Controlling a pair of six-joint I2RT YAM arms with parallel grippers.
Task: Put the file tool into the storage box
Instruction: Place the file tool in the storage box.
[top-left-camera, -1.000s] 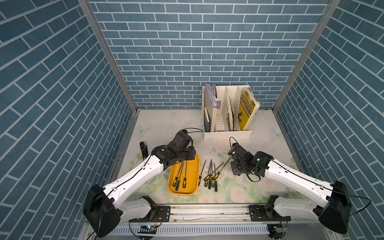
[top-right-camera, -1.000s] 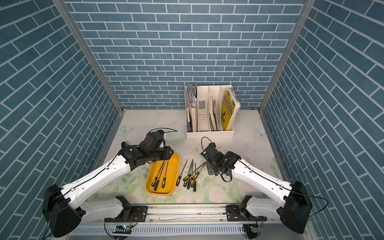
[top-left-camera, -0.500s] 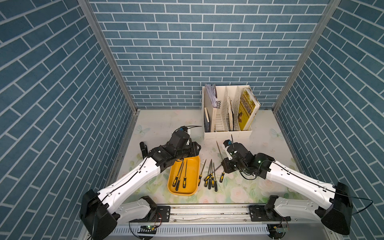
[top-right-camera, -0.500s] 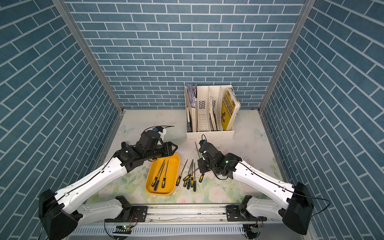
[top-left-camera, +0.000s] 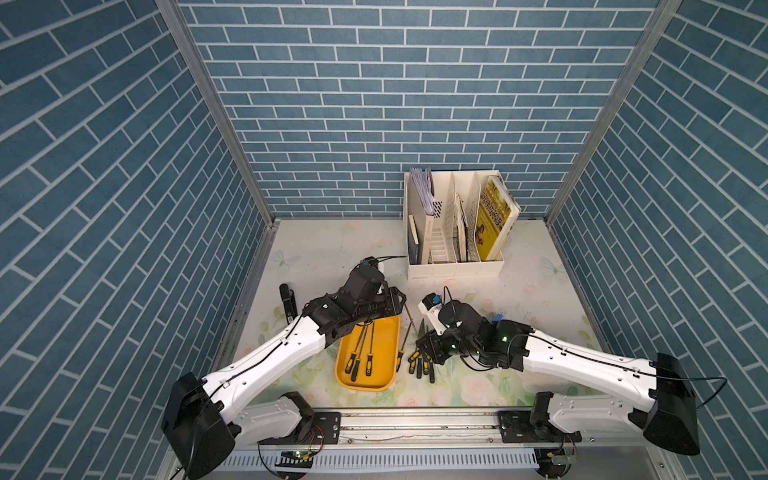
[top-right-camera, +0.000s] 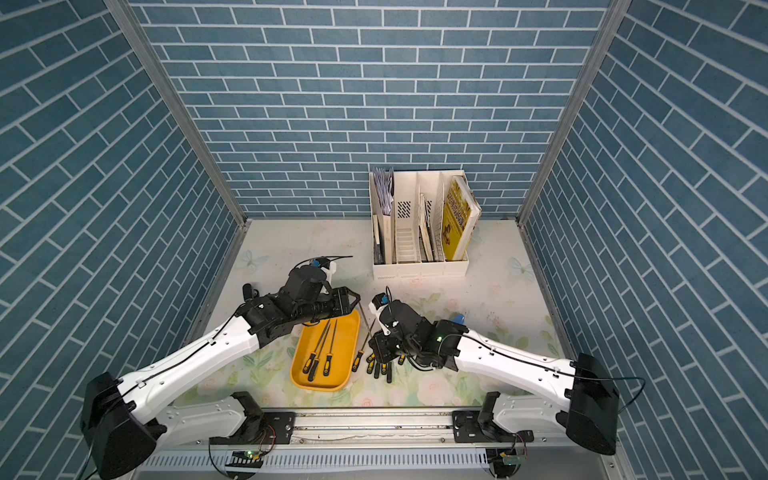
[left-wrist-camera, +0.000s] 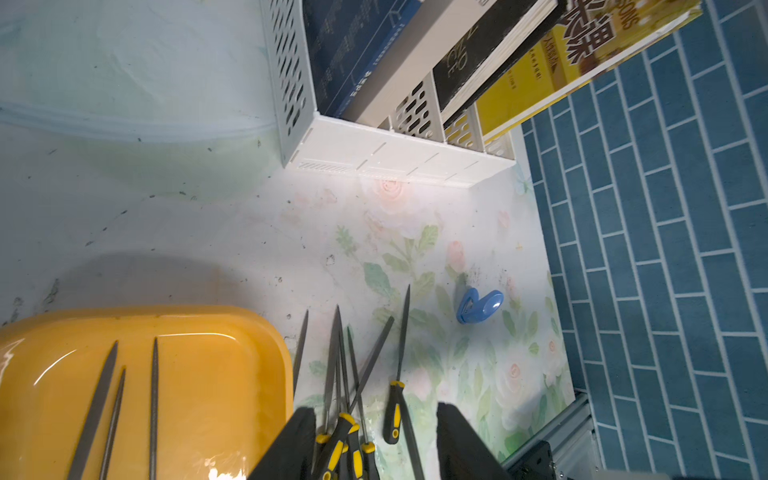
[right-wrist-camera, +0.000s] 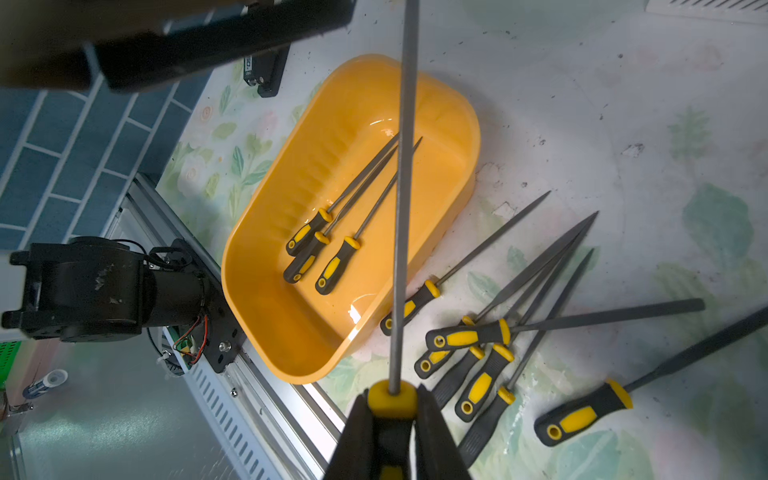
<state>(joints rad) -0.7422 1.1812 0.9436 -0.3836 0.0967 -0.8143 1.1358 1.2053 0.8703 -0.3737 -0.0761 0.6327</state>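
The storage box (top-left-camera: 384, 376), a shallow yellow-orange tray, lies at the table's front centre with three files in it, as both top views show (top-right-camera: 341, 376). My right gripper (right-wrist-camera: 392, 405) is shut on the yellow-black handle of a file tool (right-wrist-camera: 401, 208). Its grey blade sticks out past the tray's right rim (right-wrist-camera: 465, 174). In a top view this gripper (top-left-camera: 428, 349) hangs over several loose files (top-left-camera: 419, 365) just right of the tray. My left gripper (left-wrist-camera: 376, 415) is open and empty, hovering above the tray's far right corner (top-left-camera: 397, 303).
A white slotted desk organiser (top-left-camera: 453, 266) with books stands at the back right. A small blue object (left-wrist-camera: 478, 305) lies right of the loose files. A black bar-shaped object (top-left-camera: 287, 303) lies by the left wall. A metal rail (top-left-camera: 415, 424) runs along the front edge.
My right gripper has lifted a file off the pile and carried it left towards the tray. My left gripper has opened wider and shifted right over the tray's far end.
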